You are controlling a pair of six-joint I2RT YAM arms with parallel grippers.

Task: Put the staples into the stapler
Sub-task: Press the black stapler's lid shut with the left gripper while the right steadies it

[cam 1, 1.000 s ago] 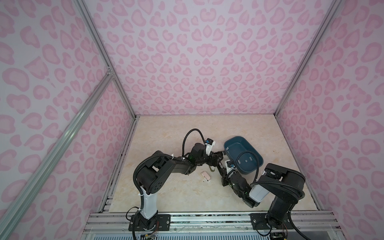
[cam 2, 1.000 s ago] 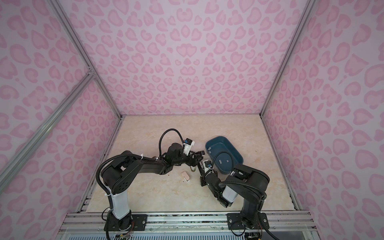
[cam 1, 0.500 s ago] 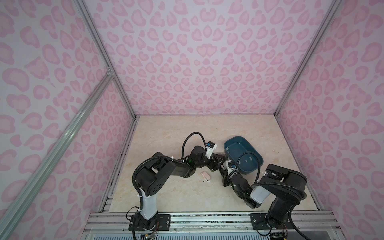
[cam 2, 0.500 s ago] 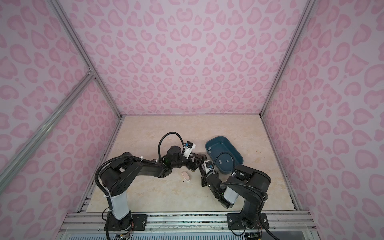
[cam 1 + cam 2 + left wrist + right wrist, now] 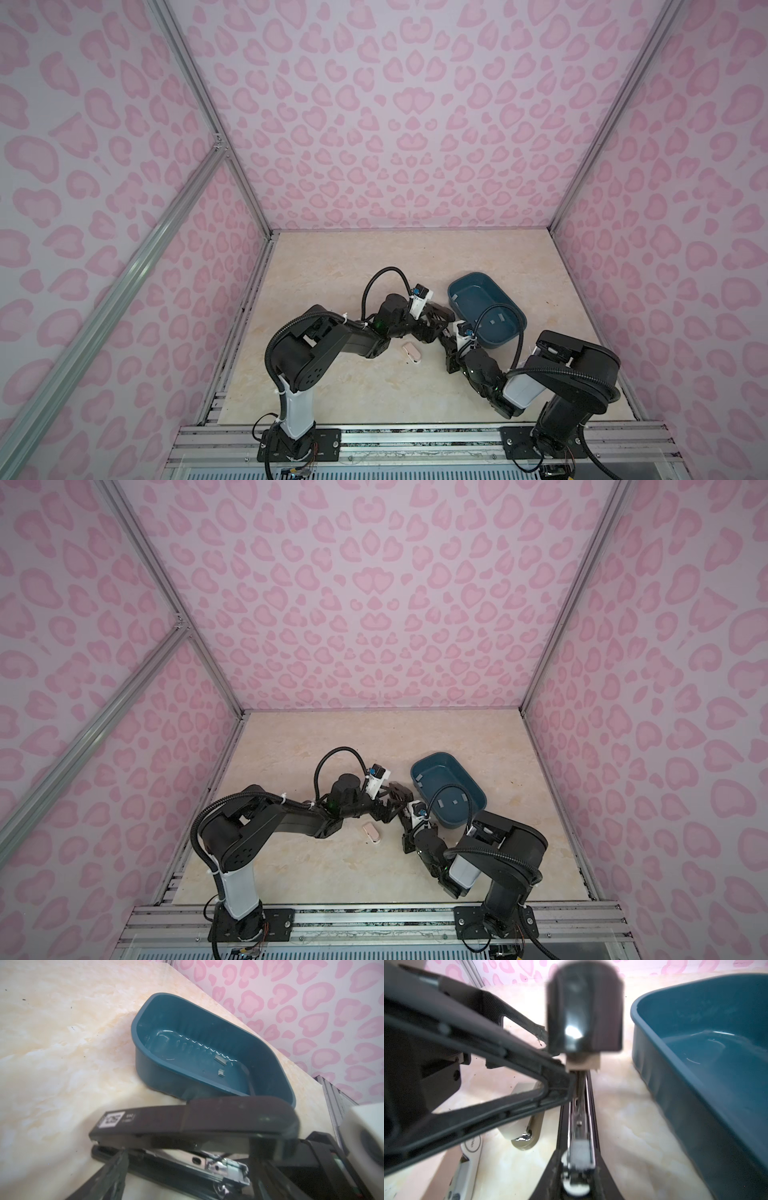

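Observation:
A black stapler (image 5: 207, 1118) lies beside the tray with its lid (image 5: 583, 1007) raised and its metal channel (image 5: 581, 1105) bare. My left gripper (image 5: 189, 1169) is open wide. Its fingers (image 5: 508, 1084) straddle the channel under the lid. My right gripper (image 5: 578, 1174) is narrowly open at the channel's near end. A light-grey strip of staples (image 5: 579, 1152) lies in the channel between its tips. More staples (image 5: 221, 1058) lie loose in the tray. In both top views the two grippers (image 5: 436, 328) (image 5: 405, 818) meet and hide the stapler.
The blue tray (image 5: 473, 274) (image 5: 440, 755) (image 5: 166, 1072) stands just right of the grippers, close to the stapler. A small pale pink stapler (image 5: 412, 351) (image 5: 371, 833) (image 5: 467, 1163) lies on the table in front of the left gripper. Pink patterned walls enclose the table.
My left gripper has shifted a little toward the near edge of the table. The right gripper's jaws have parted slightly.

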